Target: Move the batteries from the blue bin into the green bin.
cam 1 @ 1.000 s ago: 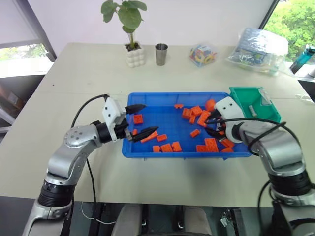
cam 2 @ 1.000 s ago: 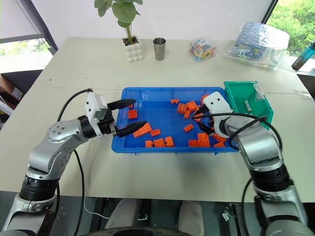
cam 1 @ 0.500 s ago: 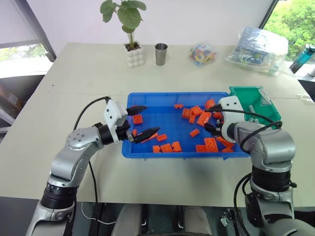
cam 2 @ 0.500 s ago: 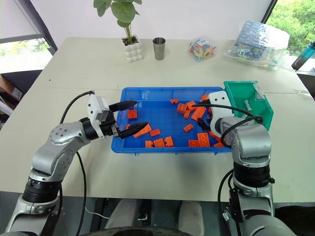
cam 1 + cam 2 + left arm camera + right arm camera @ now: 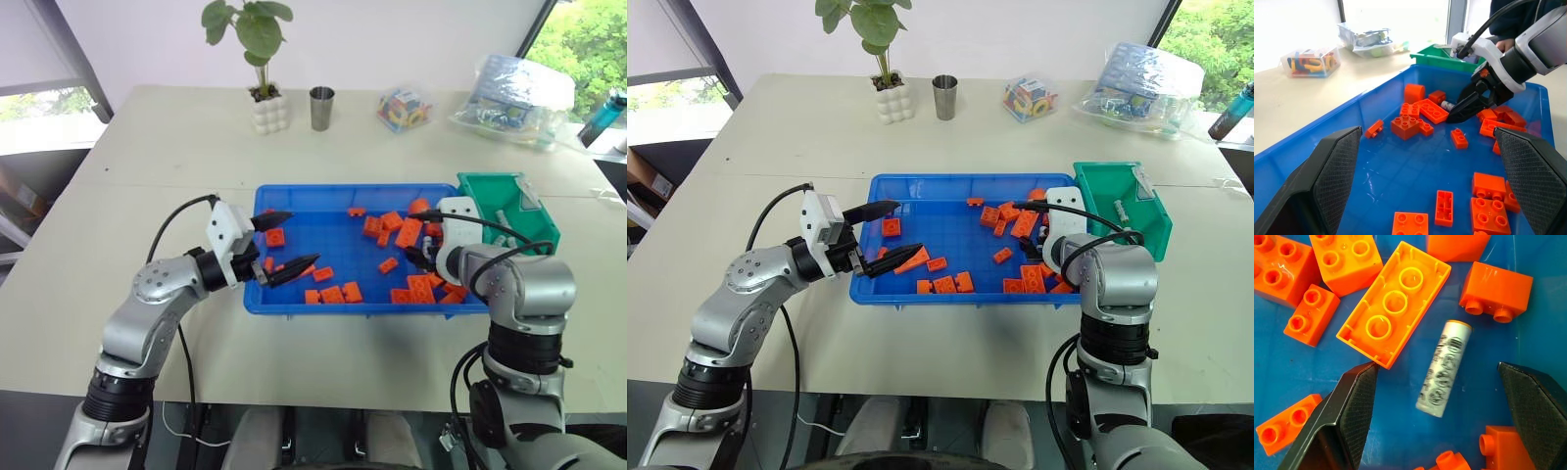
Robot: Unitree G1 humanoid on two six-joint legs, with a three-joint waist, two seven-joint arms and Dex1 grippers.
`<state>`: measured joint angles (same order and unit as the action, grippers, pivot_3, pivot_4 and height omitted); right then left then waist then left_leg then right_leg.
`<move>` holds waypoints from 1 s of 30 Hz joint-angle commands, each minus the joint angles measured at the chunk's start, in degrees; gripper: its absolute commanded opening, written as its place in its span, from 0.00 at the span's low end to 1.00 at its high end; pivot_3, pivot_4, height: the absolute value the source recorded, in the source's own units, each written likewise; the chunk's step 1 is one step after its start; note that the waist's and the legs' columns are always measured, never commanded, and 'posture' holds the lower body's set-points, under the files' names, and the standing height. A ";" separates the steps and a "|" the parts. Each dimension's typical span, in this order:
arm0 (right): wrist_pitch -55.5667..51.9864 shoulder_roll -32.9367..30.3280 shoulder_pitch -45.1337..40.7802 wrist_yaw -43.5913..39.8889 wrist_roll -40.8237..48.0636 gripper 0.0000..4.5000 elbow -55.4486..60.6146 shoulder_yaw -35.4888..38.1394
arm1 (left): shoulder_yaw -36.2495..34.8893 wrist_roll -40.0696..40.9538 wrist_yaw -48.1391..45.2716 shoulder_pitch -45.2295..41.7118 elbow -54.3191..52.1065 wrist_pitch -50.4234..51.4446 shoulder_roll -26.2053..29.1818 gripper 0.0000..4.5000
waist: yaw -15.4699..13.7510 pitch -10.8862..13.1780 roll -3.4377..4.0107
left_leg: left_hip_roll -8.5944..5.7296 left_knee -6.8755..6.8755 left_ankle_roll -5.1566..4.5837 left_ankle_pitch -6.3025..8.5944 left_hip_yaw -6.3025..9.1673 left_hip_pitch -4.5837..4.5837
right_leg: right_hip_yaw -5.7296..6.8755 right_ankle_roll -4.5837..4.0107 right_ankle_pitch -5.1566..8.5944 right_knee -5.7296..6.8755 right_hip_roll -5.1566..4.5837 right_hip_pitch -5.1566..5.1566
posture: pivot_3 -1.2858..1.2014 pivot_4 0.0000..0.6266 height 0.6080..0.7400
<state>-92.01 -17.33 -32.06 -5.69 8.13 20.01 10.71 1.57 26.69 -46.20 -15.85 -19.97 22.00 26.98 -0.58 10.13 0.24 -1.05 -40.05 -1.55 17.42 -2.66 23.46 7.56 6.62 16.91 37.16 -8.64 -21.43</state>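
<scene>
Silver-grey battery (image 5: 1444, 368) lies flat on the floor of the blue bin (image 5: 323, 193) among orange bricks (image 5: 1395, 303), framed between the wide-open, empty jaws of the right gripper (image 5: 1440, 431), apparently lined up for a pick. Left gripper (image 5: 277, 245) hovers open and empty, clear of the green bin (image 5: 480, 186).

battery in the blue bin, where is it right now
The battery lies on the blue bin floor at its right end, between the right hand fingers, beside an upturned orange brick.

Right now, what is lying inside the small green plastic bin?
Slim grey batteries lie inside the green plastic bin, with something pale at its far corner. Its near wall hides part of the floor.
</scene>
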 commanded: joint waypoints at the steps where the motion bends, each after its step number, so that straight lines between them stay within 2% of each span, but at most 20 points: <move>1: -0.49 0.15 0.97 -0.11 0.81 0.77 0.37 0.77 | -0.15 0.56 -0.73 -0.55 -1.55 -0.69 0.59 1.00 | 0.00 0.00 0.00 | 0.00 0.00 0.00 0.00 0.00 0.00 | 0.00 0.00 0.00 0.00 0.00 0.00 | 0.52 0.24 0.63; 3: -0.49 -0.03 1.14 -0.32 1.18 0.61 1.42 0.14 | -0.04 0.56 -1.01 -0.98 -1.13 -0.66 0.59 1.00 | 0.00 0.00 0.00 | 0.00 0.00 0.00 0.00 0.00 0.00 | 0.00 0.00 0.00 0.00 0.00 0.00 | 0.52 0.24 0.63; 8: 1.24 -1.77 0.77 -1.29 1.67 0.04 4.15 -3.77 | -0.24 0.58 -1.97 -1.48 -0.37 -0.77 0.68 1.00 | 0.13 0.01 0.01 | 0.00 0.01 0.00 0.00 0.00 0.00 | -0.01 0.00 0.00 0.00 0.00 -0.01 | 0.52 0.24 0.63; 9: 2.26 -2.36 0.95 -2.22 2.28 0.01 4.93 -4.30 | -0.43 0.58 -2.09 -1.46 -0.23 -0.81 0.76 1.00 | 0.11 0.01 0.01 | 0.00 0.02 0.00 0.00 0.00 0.00 | -0.01 0.00 0.00 0.00 0.00 -0.02 | 0.52 0.24 0.63; 15: 6.11 -6.99 1.78 -9.29 6.91 0.01 9.64 -3.67 | -1.85 0.67 -2.64 -0.51 0.82 -0.65 2.00 1.00 | 0.09 0.02 0.04 | 0.00 0.03 0.00 0.00 -0.01 0.01 | -0.02 0.01 0.01 -0.02 0.00 -0.04 | 0.52 0.24 0.63; 20: 7.96 -15.28 0.50 -16.05 10.87 0.01 13.58 2.86 | -3.71 0.69 -4.42 -0.26 3.62 -1.85 4.54 1.00 | -0.14 0.07 0.09 | 0.00 0.04 -0.01 0.01 -0.01 0.02 | -0.02 0.01 0.01 -0.04 -0.02 -0.04 | 0.52 0.24 0.63; 24: 9.49 -20.39 -0.68 -17.85 11.74 0.01 11.58 10.06 | -4.67 1.49 -5.05 -1.33 4.56 -1.24 5.44 1.00 | -0.09 0.07 0.07 | -0.01 0.03 -0.02 0.01 0.00 0.04 | -0.02 0.01 0.01 -0.05 -0.03 -0.05 | 0.52 0.24 0.63; 30: 17.74 -27.03 4.60 -17.74 8.79 0.01 3.04 12.47 | -4.09 1.35 -4.78 -3.27 4.78 -0.79 5.03 1.00 | -0.12 0.08 0.04 | -0.02 0.04 -0.02 0.01 0.01 0.04 | -0.01 0.01 0.01 -0.06 -0.05 0.00 | 0.52 0.24 0.63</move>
<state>-77.39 -43.34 -27.78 -23.36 17.91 24.09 21.57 -1.59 27.02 -51.00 -18.07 -14.29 21.73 32.10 -0.71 10.21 0.27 -1.05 -40.01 -1.56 17.43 -2.67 23.50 7.56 6.63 16.91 37.10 -8.69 -21.44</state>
